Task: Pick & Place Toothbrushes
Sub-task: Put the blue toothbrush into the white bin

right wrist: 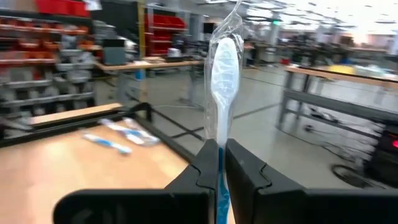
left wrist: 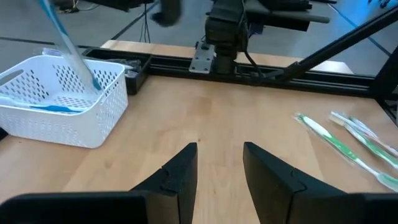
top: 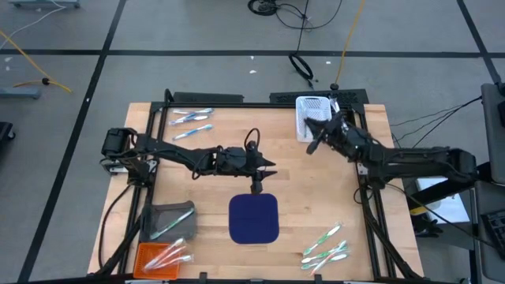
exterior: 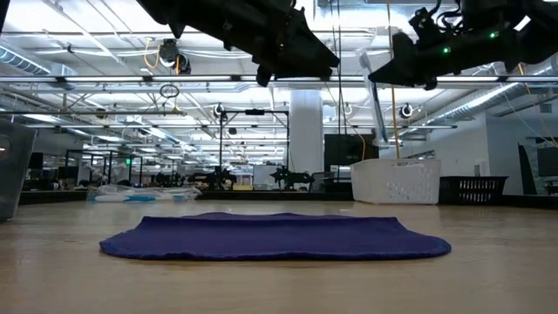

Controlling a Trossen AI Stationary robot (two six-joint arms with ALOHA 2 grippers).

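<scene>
Now right hand (right wrist: 217,165) clenched on wrapped blue toothbrush (right wrist: 222,81) over white basket (top: 309,118); left hand (left wrist: 219,165) released, empty.

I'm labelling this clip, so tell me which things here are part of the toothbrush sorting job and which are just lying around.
Part of the job:
- wrapped blue toothbrush, held in the shut right gripper over the white basket
- blue toothbrushes
- green toothbrushes
- grey bin
- orange bin
- left gripper, open and empty

Lying about:
- navy mat
- floor cables
</scene>
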